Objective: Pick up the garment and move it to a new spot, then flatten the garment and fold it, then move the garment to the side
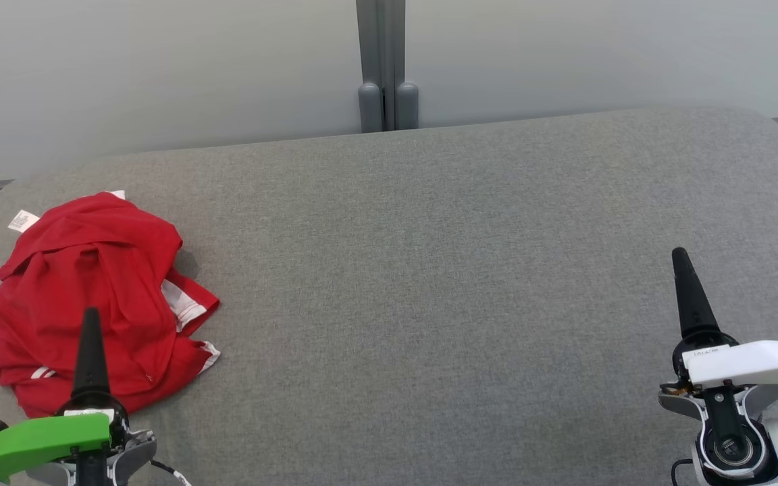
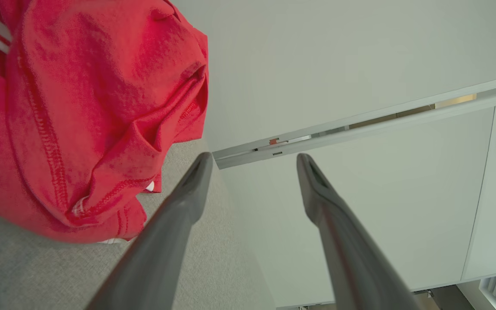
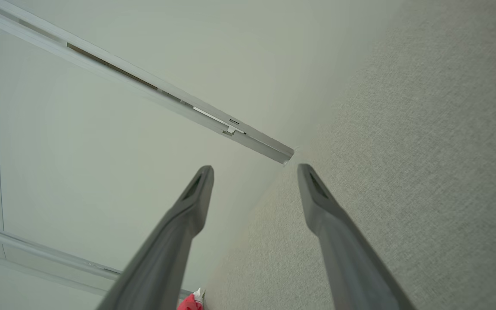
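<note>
Okay, status: step one, the pick-up, hasn't begun by my read. Crumpled red garment with white stripe trim [image 1: 85, 283] sits in a heap at the left end of the grey fabric-covered table [image 1: 429, 270], white label [image 1: 22, 220] poking out at its far edge.

Left gripper [image 2: 253, 158] is released, jaws spread wide, nothing between them. In the left wrist view the heap lies just beside one finger, off to the side of the gap; I can't tell if they touch. Right gripper [image 3: 254, 168] is also spread wide and empty, well apart from the garment over bare table on the right.

Next move as I see it: swing the left jaws over a raised fold, clamp, lift, carry to the open middle.
</note>
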Motion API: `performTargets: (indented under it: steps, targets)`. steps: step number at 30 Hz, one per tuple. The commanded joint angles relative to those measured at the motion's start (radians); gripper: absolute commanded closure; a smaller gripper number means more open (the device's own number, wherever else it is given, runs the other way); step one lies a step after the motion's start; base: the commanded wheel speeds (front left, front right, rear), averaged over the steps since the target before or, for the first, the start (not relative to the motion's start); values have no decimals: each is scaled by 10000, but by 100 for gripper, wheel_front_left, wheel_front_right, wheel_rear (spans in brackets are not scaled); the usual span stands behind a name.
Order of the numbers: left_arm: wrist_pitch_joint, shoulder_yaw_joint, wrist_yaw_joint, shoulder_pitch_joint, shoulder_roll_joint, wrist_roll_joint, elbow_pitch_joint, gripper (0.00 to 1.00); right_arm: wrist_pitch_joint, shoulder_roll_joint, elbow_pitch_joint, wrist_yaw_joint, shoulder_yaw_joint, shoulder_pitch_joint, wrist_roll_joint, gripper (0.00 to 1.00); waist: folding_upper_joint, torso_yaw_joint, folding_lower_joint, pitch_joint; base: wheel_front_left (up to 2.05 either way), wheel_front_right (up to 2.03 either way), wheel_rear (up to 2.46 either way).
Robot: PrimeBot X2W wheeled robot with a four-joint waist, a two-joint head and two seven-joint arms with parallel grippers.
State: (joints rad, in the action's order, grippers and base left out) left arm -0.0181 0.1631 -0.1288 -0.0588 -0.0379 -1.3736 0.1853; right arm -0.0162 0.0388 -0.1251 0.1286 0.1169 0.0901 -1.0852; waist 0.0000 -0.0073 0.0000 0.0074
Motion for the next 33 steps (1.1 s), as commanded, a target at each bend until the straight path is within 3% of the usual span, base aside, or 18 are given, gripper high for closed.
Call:
performTargets:
  steps: [1, 2, 4, 9, 25, 33]
  targets:
    - [-33, 53, 9, -257, -64, 82, -159, 0, -47, 64, 170, 21, 10, 275, 104, 0, 0, 1, 0, -1, 0, 0, 0]
    - [-181, -122, 215, -241, -70, 1033, -731, 0, -197, 210, 681, 21, -208, 345, 1556, 0, 0, 3, 0, 23, 0, 0, 0]
    - [-199, -150, 244, -236, -70, 1139, -794, 0, -213, 210, 713, 22, -219, 346, 1682, 0, 0, 3, 0, 25, 0, 0, 0]
    - [-450, -984, 758, -62, -80, 2977, -1685, 0, -466, 357, 1214, 23, -454, 364, 3636, 0, 0, 12, 0, 53, 0, 0, 0]
    - [-953, -2767, 1799, 67, -101, 7314, -2031, 0, -975, 468, 1534, 25, -1065, 224, 6795, 0, 0, -21, 0, 83, 0, 0, 0]
    - [-1187, -3777, 2603, -32, -555, 8791, -1797, 0, -1204, 198, 1386, 26, -724, 109, 8040, 0, 0, -72, 0, 66, 0, 0, 0]
